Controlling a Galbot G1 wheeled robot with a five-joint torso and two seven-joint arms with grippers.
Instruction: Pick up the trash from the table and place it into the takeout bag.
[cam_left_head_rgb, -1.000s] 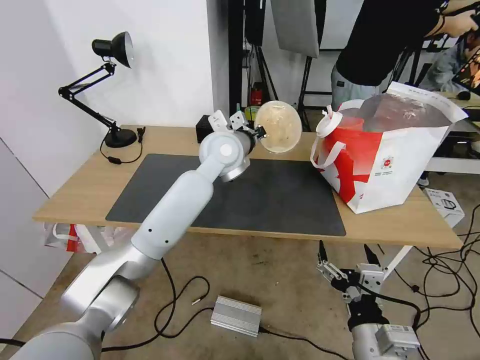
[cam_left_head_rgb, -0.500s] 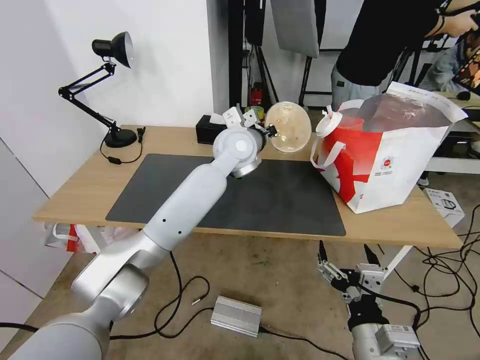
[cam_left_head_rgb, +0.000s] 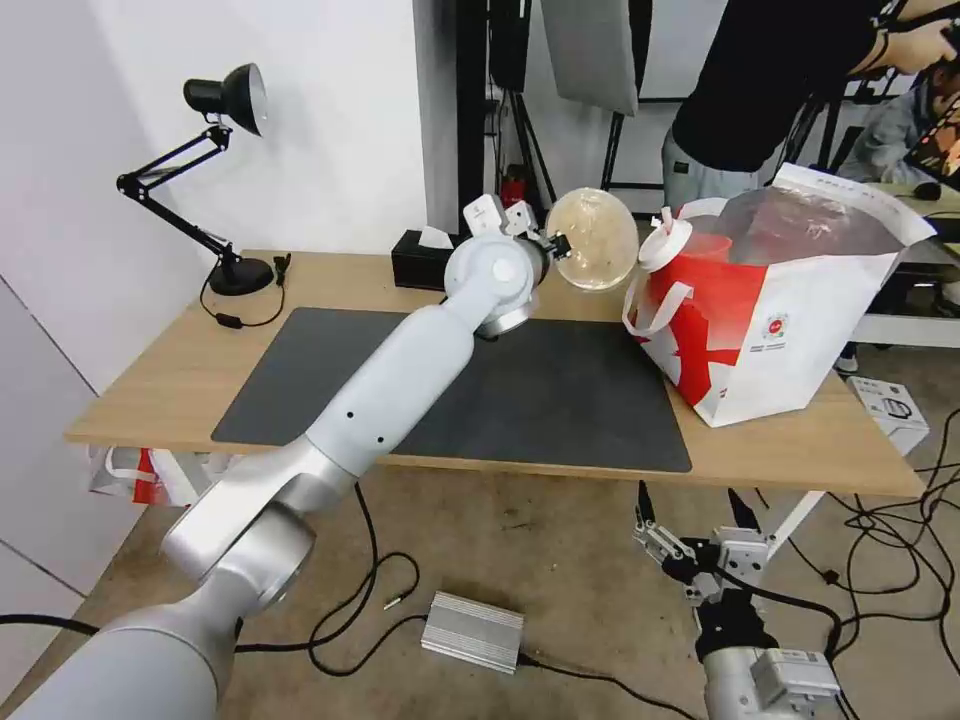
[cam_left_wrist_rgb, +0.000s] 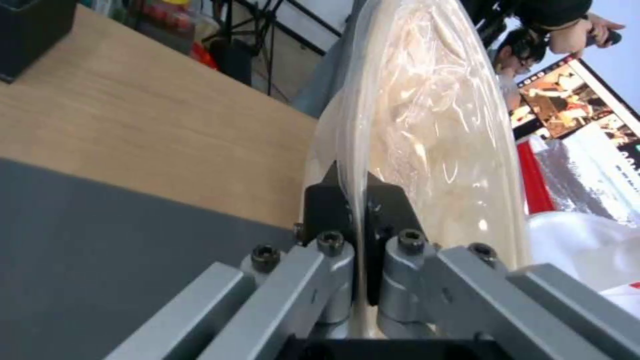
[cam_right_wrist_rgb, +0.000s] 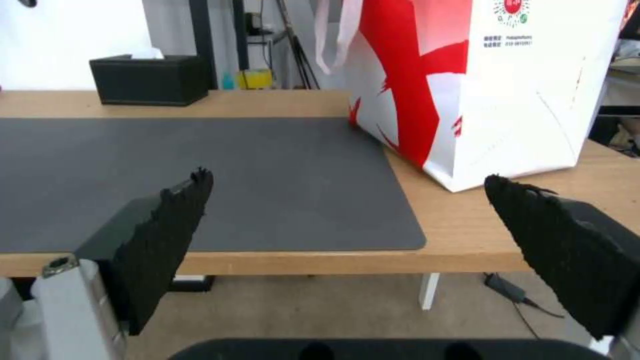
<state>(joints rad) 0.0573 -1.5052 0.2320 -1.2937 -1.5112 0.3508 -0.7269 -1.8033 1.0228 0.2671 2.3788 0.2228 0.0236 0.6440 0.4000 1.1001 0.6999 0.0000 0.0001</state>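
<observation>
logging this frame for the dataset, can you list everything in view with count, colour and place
bowl: 1, beige, soiled, held on edge in the air above the table's far side, beside the bag
bag: 1, red and white, standing on the table's right end
table: 1, light wood
mat: 1, dark grey, across the tabletop
tissue box: 1, black, far edge of the table
desk lamp: 1, black, far left corner
left gripper: 1, shut on the bowl's rim
right gripper: 1, open, low in front of the table

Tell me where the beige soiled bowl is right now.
Head view: the beige bowl hangs tilted on edge above the table's far side, pinched at its rim by the left tool, just left of the takeout bag.
</observation>
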